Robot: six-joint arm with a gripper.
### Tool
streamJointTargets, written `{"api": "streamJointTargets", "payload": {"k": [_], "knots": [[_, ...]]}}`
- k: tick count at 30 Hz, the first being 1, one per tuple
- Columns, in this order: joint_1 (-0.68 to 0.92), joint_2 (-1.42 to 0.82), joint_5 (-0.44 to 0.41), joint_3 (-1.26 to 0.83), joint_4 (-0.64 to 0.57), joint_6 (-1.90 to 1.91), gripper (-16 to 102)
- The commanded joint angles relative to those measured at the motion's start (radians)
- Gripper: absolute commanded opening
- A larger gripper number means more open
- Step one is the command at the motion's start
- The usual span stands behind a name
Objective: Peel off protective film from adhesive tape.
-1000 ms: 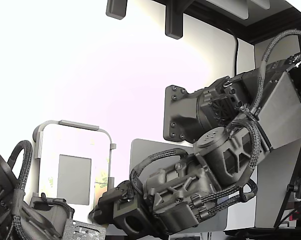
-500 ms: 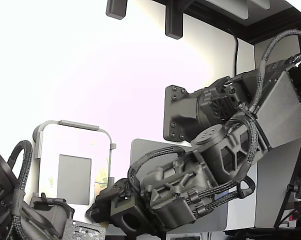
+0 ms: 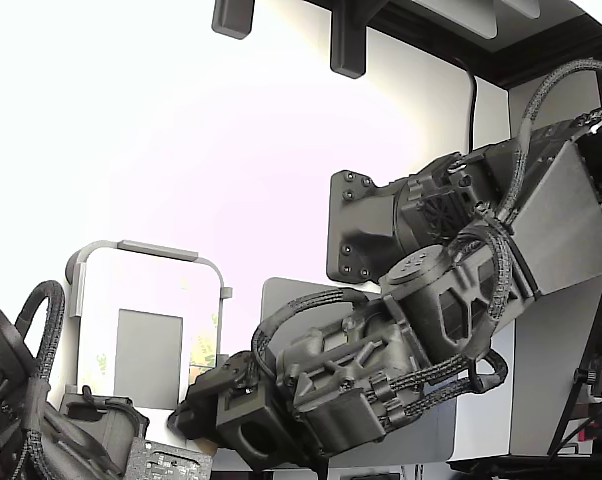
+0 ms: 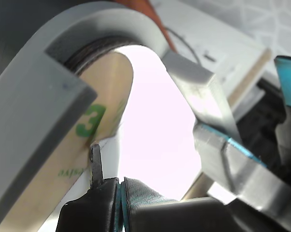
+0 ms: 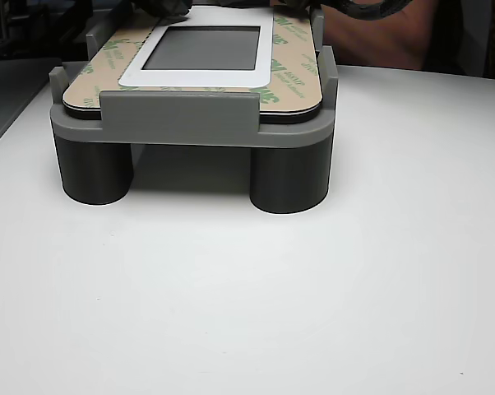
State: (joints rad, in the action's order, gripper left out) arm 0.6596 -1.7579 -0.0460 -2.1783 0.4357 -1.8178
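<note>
The protective film (image 4: 104, 96) is a glossy pale yellow strip with green print, lying along the edge of the white panel (image 3: 141, 300) in the grey fixture (image 3: 146, 250). In the other view film strips (image 5: 293, 45) border the panel on both sides. My gripper (image 3: 186, 420) sits at the fixture's lower corner on the exterior view's right. In the wrist view my gripper (image 4: 117, 193) looks shut, its fingers pressed together. A thin metal tip (image 4: 94, 162) rises from them and touches the film's edge near the rounded corner. I see nothing held between the jaws.
The fixture stands on two round legs (image 5: 289, 177) on a white table (image 5: 256, 304). A grey patch (image 3: 149, 358) fills the panel's middle. A second arm (image 3: 41, 430) sits at the exterior view's lower left. A grey mat (image 3: 291, 300) lies behind my arm.
My gripper has crept toward the exterior view's left, closer in on the fixture's lower corner. The fixture and panel have not moved.
</note>
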Motion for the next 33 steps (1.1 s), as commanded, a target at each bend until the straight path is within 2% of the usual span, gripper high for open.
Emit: {"api": "streamJointTargets", "payload": {"k": [1, 4, 5, 6, 7, 8, 9, 10, 12, 15, 16, 17, 18, 19, 20, 21, 22, 26, 27, 29, 30, 31, 33], "knots": [[-0.021, -0.028, -0.006, 0.028, 0.020, 0.000, -9], [-0.029, -0.081, -0.012, 0.006, 0.049, 0.002, -6], [-0.031, -0.101, -0.021, 0.005, 0.075, 0.008, 1], [-0.034, -0.117, -0.029, 0.009, 0.103, 0.012, 13], [-0.037, -0.132, -0.034, 0.015, 0.129, 0.015, 27], [-0.043, -0.149, -0.037, 0.023, 0.153, 0.020, 59], [-0.046, -0.167, -0.038, 0.032, 0.184, 0.029, 97], [-0.049, -0.186, -0.040, 0.043, 0.227, 0.043, 84], [-0.055, -0.238, -0.051, 0.054, 0.314, 0.075, 94], [-0.081, -0.331, -0.061, 0.064, 0.439, 0.138, 96], [-0.095, -0.356, -0.064, 0.075, 0.483, 0.163, 100], [-0.103, -0.383, -0.094, 0.084, 0.541, 0.215, 100], [-0.118, -0.419, -0.097, 0.086, 0.577, 0.242, 87], [-0.144, -0.449, -0.077, 0.084, 0.591, 0.242, 81], [-0.166, -0.477, -0.072, 0.086, 0.612, 0.285, 93], [-0.192, -0.500, -0.072, 0.091, 0.644, 0.327, 97], [-0.218, -0.518, -0.055, 0.095, 0.667, 0.354, 93], [-0.348, -0.603, 0.017, 0.058, 0.646, 0.517, 98], [-0.391, -0.620, 0.044, 0.052, 0.641, 0.589, 96], [-0.483, -0.647, 0.143, 0.023, 0.598, 0.772, 100], [-0.535, -0.661, 0.189, 0.011, 0.592, 0.839, 97], [-0.568, -0.683, 0.199, 0.000, 0.584, 0.908, 96], [-0.595, -0.750, 0.158, -0.057, 0.517, 1.091, 100]]}}
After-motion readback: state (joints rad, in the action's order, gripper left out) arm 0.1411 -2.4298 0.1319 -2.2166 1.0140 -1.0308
